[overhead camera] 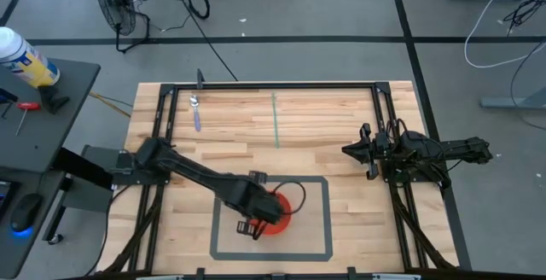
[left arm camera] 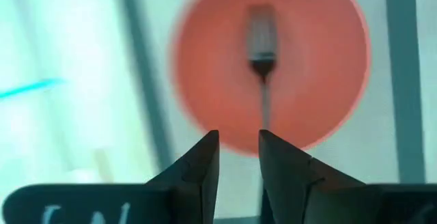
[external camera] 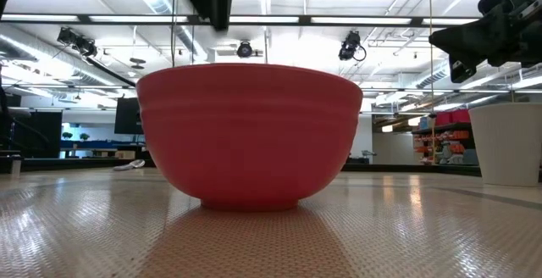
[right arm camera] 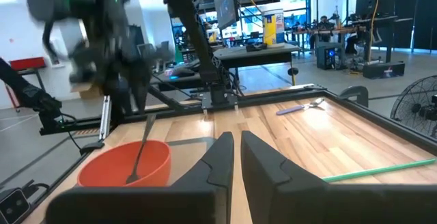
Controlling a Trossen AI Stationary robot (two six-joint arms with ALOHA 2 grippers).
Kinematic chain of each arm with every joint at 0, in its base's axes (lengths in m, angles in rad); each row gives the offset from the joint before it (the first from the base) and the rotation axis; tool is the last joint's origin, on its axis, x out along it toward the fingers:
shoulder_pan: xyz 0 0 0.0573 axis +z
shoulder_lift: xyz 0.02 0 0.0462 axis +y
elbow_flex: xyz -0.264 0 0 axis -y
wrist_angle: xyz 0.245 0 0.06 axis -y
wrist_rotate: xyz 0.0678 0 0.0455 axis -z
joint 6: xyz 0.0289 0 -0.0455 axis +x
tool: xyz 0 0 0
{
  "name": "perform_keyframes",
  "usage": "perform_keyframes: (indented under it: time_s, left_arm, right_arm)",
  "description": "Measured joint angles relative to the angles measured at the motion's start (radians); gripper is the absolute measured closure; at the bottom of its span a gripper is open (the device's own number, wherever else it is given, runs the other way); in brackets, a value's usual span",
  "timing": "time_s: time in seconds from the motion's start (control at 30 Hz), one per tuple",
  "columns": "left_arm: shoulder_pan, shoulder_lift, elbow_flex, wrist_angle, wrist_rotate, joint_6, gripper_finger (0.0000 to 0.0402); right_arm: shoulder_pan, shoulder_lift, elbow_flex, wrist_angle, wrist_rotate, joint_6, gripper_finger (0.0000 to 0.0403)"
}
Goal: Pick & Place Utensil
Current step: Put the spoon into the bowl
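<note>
A red bowl [overhead camera: 280,205] [external camera: 250,134] stands inside a grey tape rectangle on the wooden table. A metal fork [left arm camera: 261,43] [right arm camera: 140,152] lies in it, head down on the bowl's floor. Its handle leans up over the rim. My left gripper [left arm camera: 239,142] [overhead camera: 260,218] hangs above the bowl's far-left side, pointing down, with its fingers a little apart and nothing between them. My right gripper [right arm camera: 237,142] [overhead camera: 348,151] waits shut at the table's right, well away from the bowl. My left gripper has the fork's handle end [left arm camera: 265,118] running up beside one fingertip [left arm camera: 273,145], outside the gap between the fingers. Whether that finger touches the handle cannot be told, since the fingertip hides the handle's end.
A spoon [overhead camera: 196,109] [right arm camera: 300,106] with a bluish handle lies near the far left corner. A green strip [overhead camera: 275,119] runs across the middle of the far half. Black rails frame the table. A pale container [external camera: 508,142] shows at the right in the low view.
</note>
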Motion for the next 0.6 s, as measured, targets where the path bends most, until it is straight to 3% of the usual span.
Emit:
perform_keyframes:
  time_s: [0.13,0.37,0.6]
  left_arm:
    - [0.012,-0.128,0.000,-0.078,-0.161,-0.075,0.0293]
    - [0.078,-0.325,0.000,-0.328,-0.458,-0.374,0.0289]
    - [0.192,-0.494,-0.146,-0.337,-0.562,-0.544,0.0289]
  right_arm:
    - [0.000,0.000,0.000,0.000,0.000,0.000,0.0368]
    - [0.000,0.000,0.000,0.000,0.000,0.000,0.0368]
    - [0.000,0.000,0.000,0.002,0.000,0.000,0.0368]
